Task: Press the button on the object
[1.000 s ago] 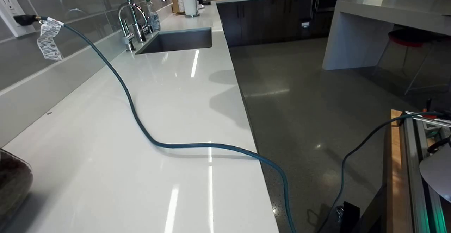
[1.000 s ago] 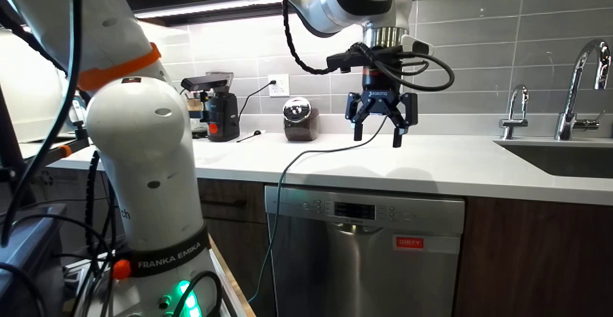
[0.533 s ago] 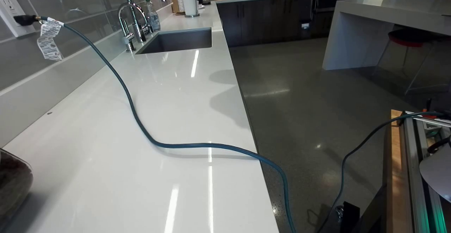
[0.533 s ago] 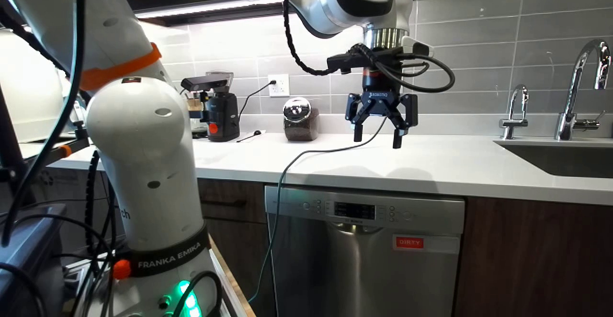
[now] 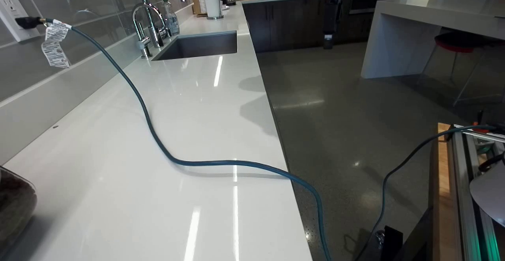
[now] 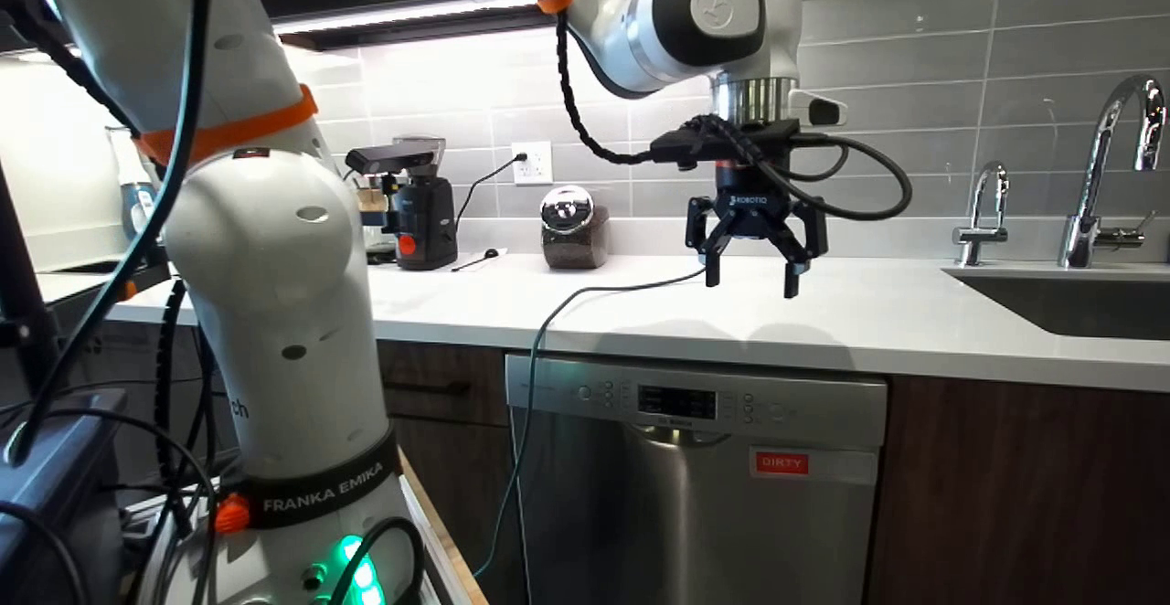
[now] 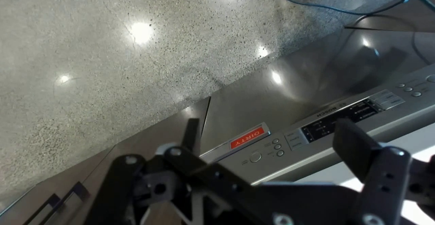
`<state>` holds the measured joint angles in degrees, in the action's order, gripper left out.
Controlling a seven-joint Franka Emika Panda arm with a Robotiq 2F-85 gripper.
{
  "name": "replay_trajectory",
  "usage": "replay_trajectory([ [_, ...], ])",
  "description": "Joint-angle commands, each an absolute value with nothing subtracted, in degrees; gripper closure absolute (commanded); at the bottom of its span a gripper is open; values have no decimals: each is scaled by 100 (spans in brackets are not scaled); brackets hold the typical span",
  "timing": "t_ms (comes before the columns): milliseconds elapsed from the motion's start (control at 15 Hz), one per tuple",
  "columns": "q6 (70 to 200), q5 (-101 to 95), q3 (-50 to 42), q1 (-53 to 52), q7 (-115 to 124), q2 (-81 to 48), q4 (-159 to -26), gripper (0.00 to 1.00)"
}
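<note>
So the Robotiq gripper (image 6: pixel 751 278) is held pointing down, fingers (image 6: pixel 791 281) spread wide with nothing between them, up near the front edge of the white countertop (image 6: pixel 896 322). Probably positioned there so the Bosch dishwasher (image 6: pixel 676 495), built in right below, can be reached from the front. None of its small round buttons (image 7: pixel 277 146) is being touched, and which one is wanted is anyone's guess. The red DIRTY sign (image 6: pixel 781 463) is stuck on its front, presumably so nothing gets unloaded by mistake. The blue cord (image 5: pixel 221 163) is draped over the countertop edge, likely because power has to be run from the wall outlet (image 5: pixel 12 6) to the robot's stand (image 5: pixel 444 198). Headcount: one dishwasher, one sign, two fingers, six of those small buttons in two sets of three, plus two bigger round controls (image 7: pixel 255 156).
</note>
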<state>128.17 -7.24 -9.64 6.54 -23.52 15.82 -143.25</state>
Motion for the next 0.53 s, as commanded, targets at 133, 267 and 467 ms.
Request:
replay_trajectory([
  [133, 13739, -229, -1211, 492, -3484, 726, -14315, 0],
  [267, 13896, 40, -1202, 484, -3986, 502, -14323, 0],
  [467, 14138, 478, -1131, 525, -4711, 186, -14343, 0],
])
